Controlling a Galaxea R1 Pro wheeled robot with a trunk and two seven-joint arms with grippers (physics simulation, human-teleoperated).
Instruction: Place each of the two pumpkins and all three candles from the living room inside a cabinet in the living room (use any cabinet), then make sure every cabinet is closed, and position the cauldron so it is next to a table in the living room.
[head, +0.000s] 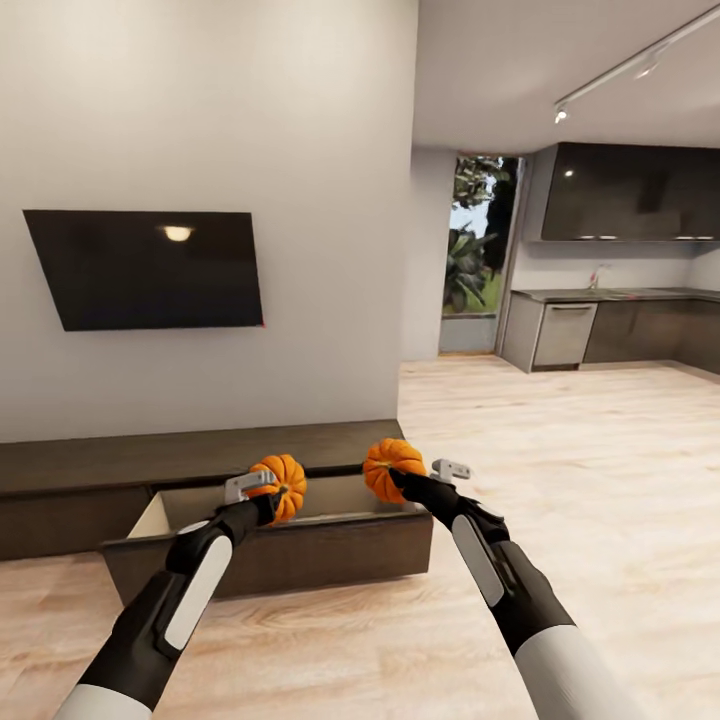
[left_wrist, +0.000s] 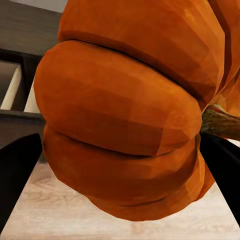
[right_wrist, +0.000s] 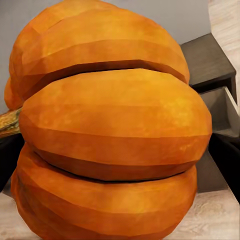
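Two orange ribbed pumpkins hang over the pulled-out drawer (head: 270, 560) of the low dark brown cabinet (head: 190, 455). My left gripper (head: 272, 498) is shut on the left pumpkin (head: 281, 486), which looms large in the left wrist view (left_wrist: 125, 110). My right gripper (head: 392, 481) is shut on the right pumpkin (head: 392, 466), seen close up in the right wrist view (right_wrist: 110, 135). The drawer stands open, its pale inside empty as far as I can see. The candles, cauldron and table are out of view.
A black TV (head: 150, 268) hangs on the grey wall above the cabinet. Light wooden floor (head: 560, 470) stretches right toward a kitchen with dark cupboards (head: 630, 190) and a counter (head: 600, 295). A glass door (head: 480, 250) shows greenery.
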